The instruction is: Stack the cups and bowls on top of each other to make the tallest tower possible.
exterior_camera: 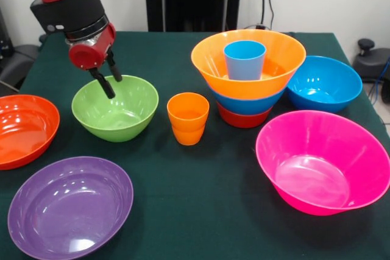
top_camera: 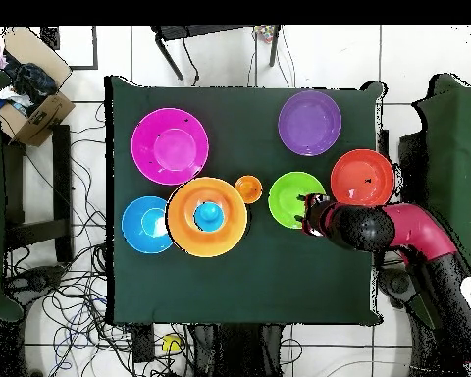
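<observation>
While its fingers stand apart, the tool (exterior_camera: pixel 111 83) is over the inside of the lime green bowl (exterior_camera: pixel 116 109).

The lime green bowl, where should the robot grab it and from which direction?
Probably by the rim, from above. The lime green bowl sits upright and open, with a thin rim that flares wide, so one finger would go inside the wall and one outside. The hand is open over its inside.
</observation>
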You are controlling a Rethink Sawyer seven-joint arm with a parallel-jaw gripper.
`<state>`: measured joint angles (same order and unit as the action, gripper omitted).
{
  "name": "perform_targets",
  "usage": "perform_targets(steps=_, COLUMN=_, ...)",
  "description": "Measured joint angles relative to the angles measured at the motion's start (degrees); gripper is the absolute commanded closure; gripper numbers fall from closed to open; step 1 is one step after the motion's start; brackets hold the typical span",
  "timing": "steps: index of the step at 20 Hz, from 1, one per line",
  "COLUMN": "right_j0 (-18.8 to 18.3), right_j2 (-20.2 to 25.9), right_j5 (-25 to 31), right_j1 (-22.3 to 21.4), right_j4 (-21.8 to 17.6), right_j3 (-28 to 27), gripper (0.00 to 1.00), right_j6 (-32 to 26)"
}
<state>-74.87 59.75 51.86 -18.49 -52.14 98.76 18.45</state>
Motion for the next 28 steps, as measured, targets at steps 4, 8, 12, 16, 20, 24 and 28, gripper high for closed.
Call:
perform_targets(steps=4, right_j0=0.0, right_j2=-0.2, right_j5=0.0, right_j1=-1.1, right_j4=0.0, right_j3=0.7, gripper=0.0, right_j6=0.0)
perform_targets(steps=8, right_j0=0.0, right_j2=-0.5, right_j5=0.0, right_j1=-1.8, right_j4=0.0, right_j3=1.7, gripper=0.0, right_j6=0.0)
perform_targets(steps=12, right_j0=-0.1, right_j2=-1.2, right_j5=0.0, right_j1=-2.3, right_j4=-0.1, right_j3=2.8, gripper=0.0, right_j6=0.0)
perform_targets(steps=16, right_j0=-0.1, right_j2=-2.4, right_j5=-0.2, right_j1=-2.3, right_j4=-0.3, right_j3=3.7, gripper=0.0, right_j6=0.0)
perform_targets(steps=20, right_j0=-0.3, right_j2=-3.8, right_j5=-0.9, right_j1=-2.3, right_j4=-0.6, right_j3=4.9, gripper=0.0, right_j6=0.0)
perform_targets(steps=24, right_j0=-0.5, right_j2=-4.3, right_j5=-1.5, right_j1=-2.3, right_j4=-1.5, right_j3=5.7, gripper=0.0, right_j6=0.0)
perform_targets(steps=28, right_j0=-0.6, right_j2=-5.2, right_j5=-3.0, right_j1=-2.2, right_j4=-2.6, right_j3=6.1, gripper=0.0, right_j6=0.0)
